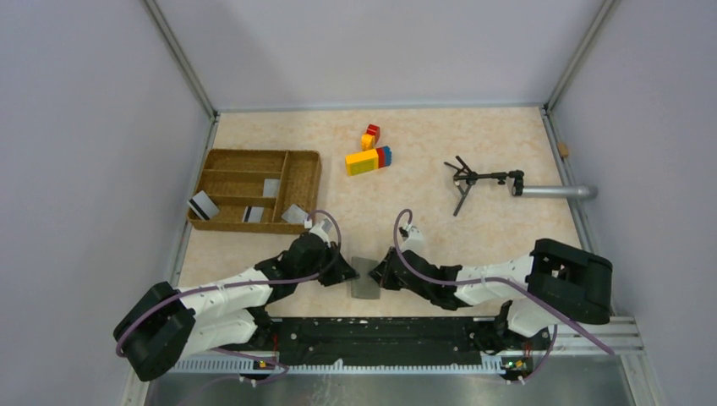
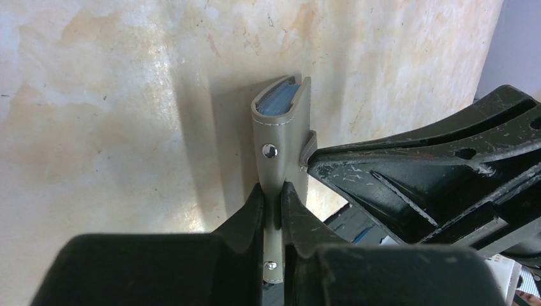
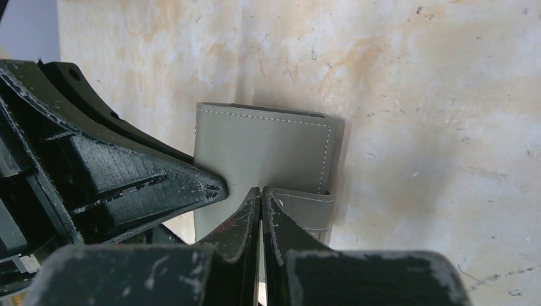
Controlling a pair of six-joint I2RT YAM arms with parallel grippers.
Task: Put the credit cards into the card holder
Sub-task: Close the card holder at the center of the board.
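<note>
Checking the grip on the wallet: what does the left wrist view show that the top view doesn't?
Left wrist only: the wallet's blue inner panels, its snap, and the left gripper pinching one flap. Top only: the wicker tray with cards, the coloured blocks, a tripod. Both: the wallet, the table, and the right gripper at the wallet's side.

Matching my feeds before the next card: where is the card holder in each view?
Top: card holder, low centre, where left gripper and right gripper meet.
Left wrist: card holder centre, edge-on, pinched by the left gripper.
Right wrist: card holder centre, broad grey face showing.
Shared landmark: the beige marbled table.
</note>
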